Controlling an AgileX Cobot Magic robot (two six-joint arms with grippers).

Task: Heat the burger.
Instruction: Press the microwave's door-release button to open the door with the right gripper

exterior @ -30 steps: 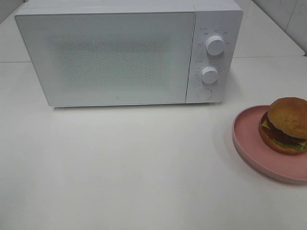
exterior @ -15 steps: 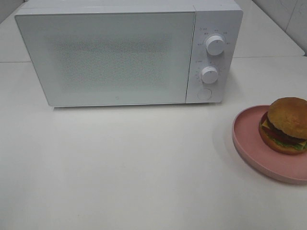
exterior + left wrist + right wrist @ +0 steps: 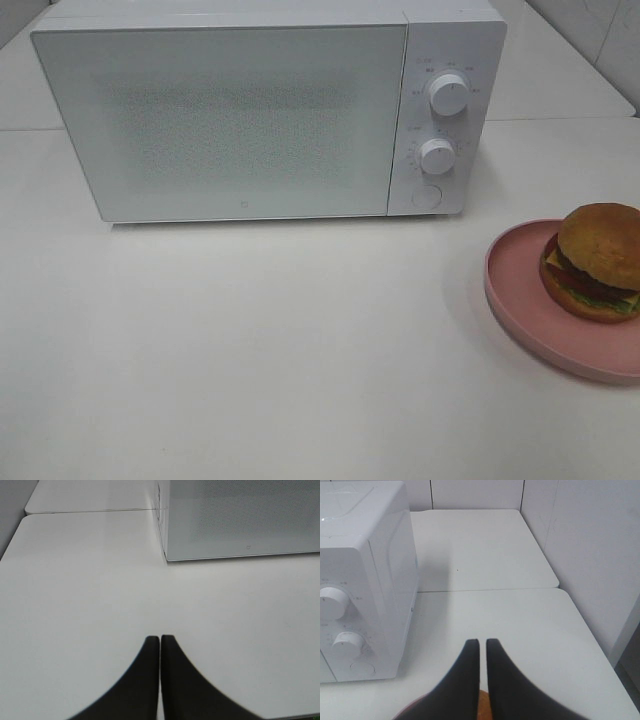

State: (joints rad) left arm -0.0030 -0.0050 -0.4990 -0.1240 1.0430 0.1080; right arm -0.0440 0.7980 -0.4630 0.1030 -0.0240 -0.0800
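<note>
The burger [image 3: 597, 262] has a golden-brown bun and sits on a round pink plate [image 3: 520, 285] at the right edge of the white table. The white microwave [image 3: 240, 120] stands at the back with its door closed. Neither gripper shows in the exterior high view. In the left wrist view my left gripper [image 3: 160, 638] is shut and empty above bare table, short of the microwave's [image 3: 240, 520] front left corner. In the right wrist view my right gripper [image 3: 479, 641] is shut and empty. A sliver of the bun [image 3: 484, 706] shows just below its fingers.
The microwave has two white knobs [image 3: 449, 94] [image 3: 437, 156] and a round button [image 3: 427, 197] on its right panel. These also show in the right wrist view [image 3: 332, 603]. A tiled wall [image 3: 590, 550] rises to the right of the table.
</note>
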